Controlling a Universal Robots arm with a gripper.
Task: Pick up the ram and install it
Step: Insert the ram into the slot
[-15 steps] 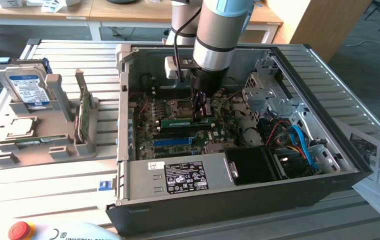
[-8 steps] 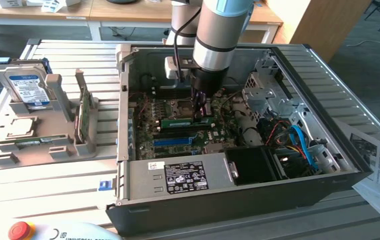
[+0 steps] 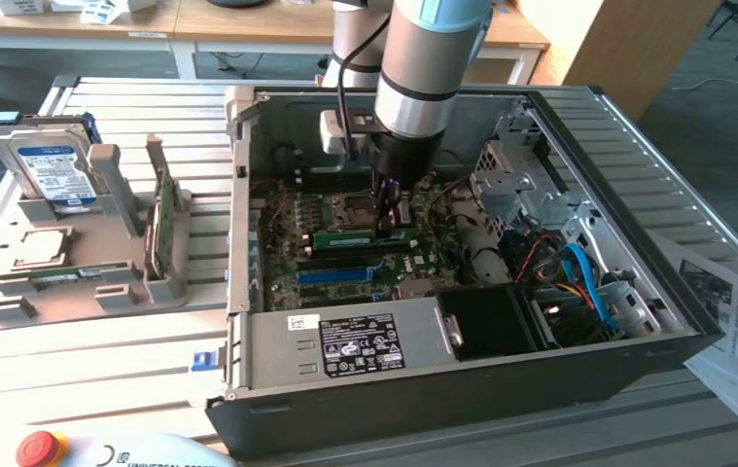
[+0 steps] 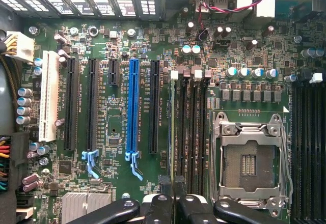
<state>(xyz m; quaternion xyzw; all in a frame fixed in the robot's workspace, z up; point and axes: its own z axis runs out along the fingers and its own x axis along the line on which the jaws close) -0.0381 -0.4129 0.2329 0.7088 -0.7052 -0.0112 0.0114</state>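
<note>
gripper (image 3: 390, 219) jaws pinched nearly together on the ram (image 3: 356, 237), centre of the exterior frame. ram sits on edge on the motherboard (image 3: 294, 255), just below the cpu socket (image 3: 349, 206) in frame, inside the open pc case (image 3: 473, 384).

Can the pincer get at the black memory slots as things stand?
Probably yes: the case stands open and the pincer hangs right over the memory slots, with nothing seen across them.

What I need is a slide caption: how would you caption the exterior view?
Pincer shut on the ram, low over the motherboard inside the open computer case.
</note>
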